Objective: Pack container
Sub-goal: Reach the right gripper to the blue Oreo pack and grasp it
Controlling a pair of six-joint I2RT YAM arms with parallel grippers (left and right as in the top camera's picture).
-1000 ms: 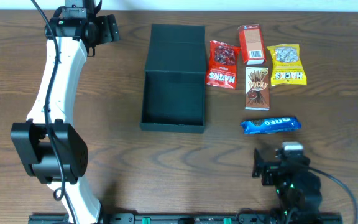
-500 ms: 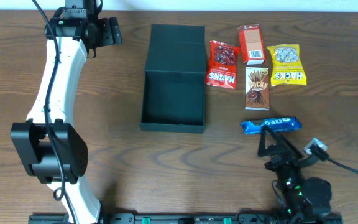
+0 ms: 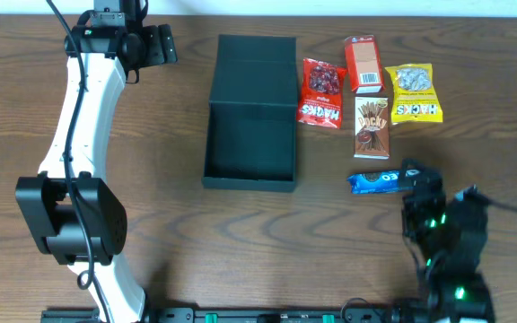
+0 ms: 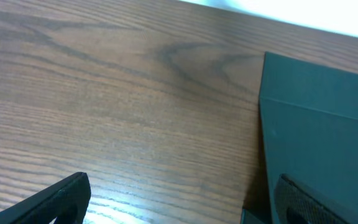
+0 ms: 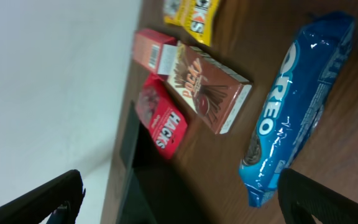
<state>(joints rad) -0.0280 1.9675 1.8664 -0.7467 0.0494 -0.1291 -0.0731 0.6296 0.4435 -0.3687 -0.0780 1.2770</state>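
The container point(image 3: 250, 135) is a dark teal-black square box, open and empty, its flap lid lying flat behind it; its lid shows in the left wrist view point(image 4: 322, 143) and its edge in the right wrist view point(image 5: 143, 186). A blue Oreo pack point(image 3: 377, 181) point(image 5: 297, 109), a brown Pocky box point(image 3: 372, 126) point(image 5: 207, 87), a red Hacks bag point(image 3: 322, 92) point(image 5: 162, 121), an orange-red carton point(image 3: 362, 64) point(image 5: 149, 50) and a yellow Hacks bag point(image 3: 415, 93) point(image 5: 191, 14) lie to its right. My right gripper point(image 3: 413, 179) point(image 5: 179, 202) is open over the Oreo's right end. My left gripper point(image 3: 160, 43) point(image 4: 185, 202) is open, left of the lid.
The wooden table point(image 3: 169, 233) bears everything. My left arm point(image 3: 79, 135) stretches along the table's left side. A white wall shows beyond the table's far edge in the right wrist view point(image 5: 48, 81).
My right arm has swung up from the front edge and now sits over the Oreo pack's right end. The left arm has barely moved.
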